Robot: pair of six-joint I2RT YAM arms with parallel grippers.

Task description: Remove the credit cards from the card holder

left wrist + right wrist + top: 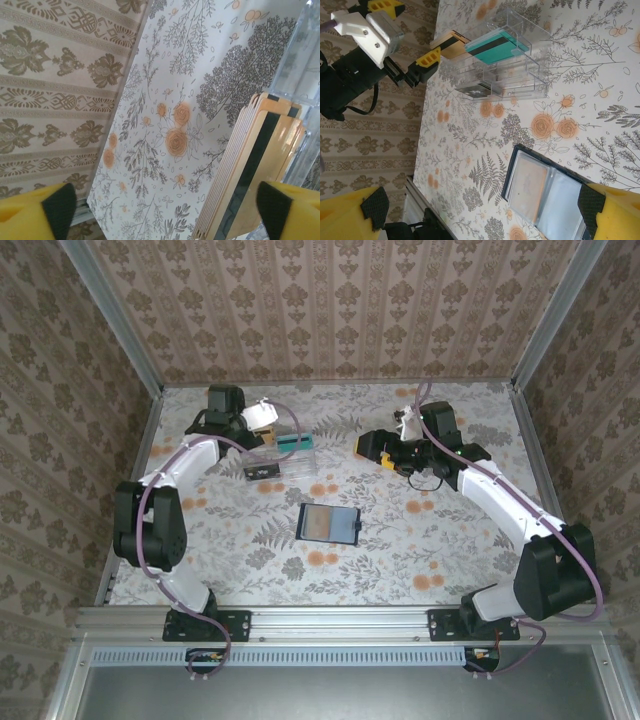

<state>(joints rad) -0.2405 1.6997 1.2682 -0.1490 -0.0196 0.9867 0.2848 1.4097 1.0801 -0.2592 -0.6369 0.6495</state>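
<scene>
I'm watching the card holder (pixel 328 524) lying opened flat near the middle of the floral worktop (pixel 420 540). It is dark navy with greyish see-through pockets, and one pocket is showing an orange-tan card (pixel 530 185).

The left arm is reaching to the far left part of the worktop, where its fingers (pixel 30 212) are standing wide apart. A stack of tan cards (pixel 250 165) is sitting near them; I can't tell whether it is touching one of the pads. The right arm is stretching in from the far right, well apart from the card holder. Its fingers (pixel 612 212) are also spread open, gripping nothing.

A clear tray (pixel 530 75) is sitting between the left fingers and the card holder. It is keeping a teal card (pixel 497 47) in one compartment and a black card (pixel 477 90) in another. Its see-through walls are crowding the tan stack.
</scene>
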